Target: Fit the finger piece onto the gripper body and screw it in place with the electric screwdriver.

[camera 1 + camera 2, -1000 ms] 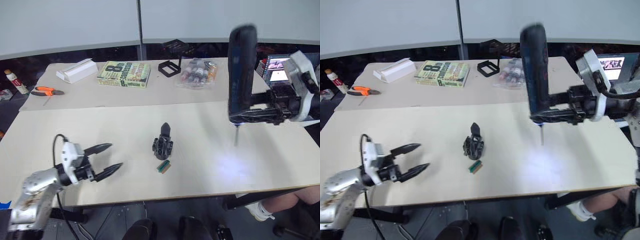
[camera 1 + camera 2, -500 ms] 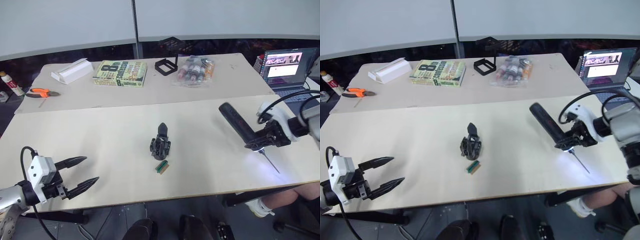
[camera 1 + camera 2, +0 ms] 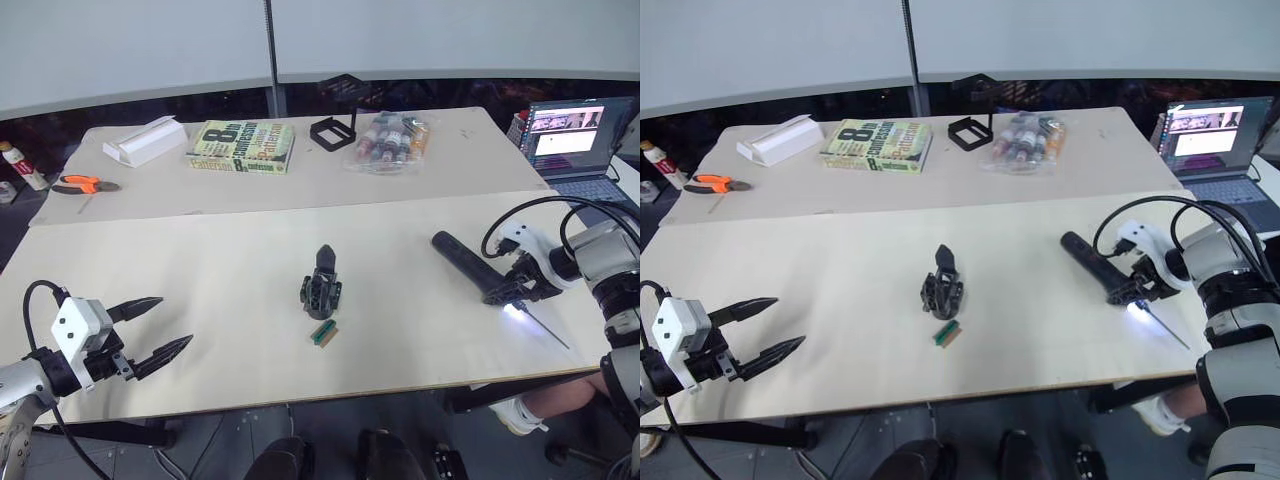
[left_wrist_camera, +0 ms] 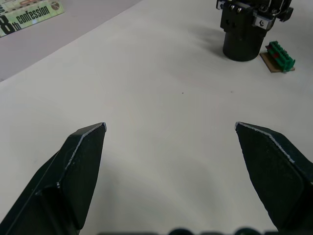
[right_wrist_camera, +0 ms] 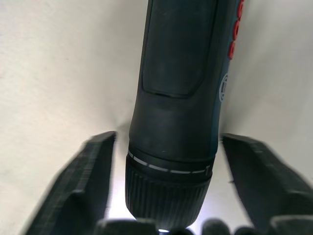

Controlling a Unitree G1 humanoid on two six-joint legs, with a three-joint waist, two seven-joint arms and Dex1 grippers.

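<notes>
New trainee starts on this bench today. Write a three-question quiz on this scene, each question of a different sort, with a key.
1. True or false: the electric screwdriver lies flat on the table with the light at its tip on.
2. What lies just beside the gripper body, on the side nearer the robot? A) orange pliers B) small green block C) a book
3. Fill in: the left gripper hovers with its fingers ____.

Key:
1. True; the right gripper has a finger on each side of it, with gaps showing.
2. B
3. open
</notes>
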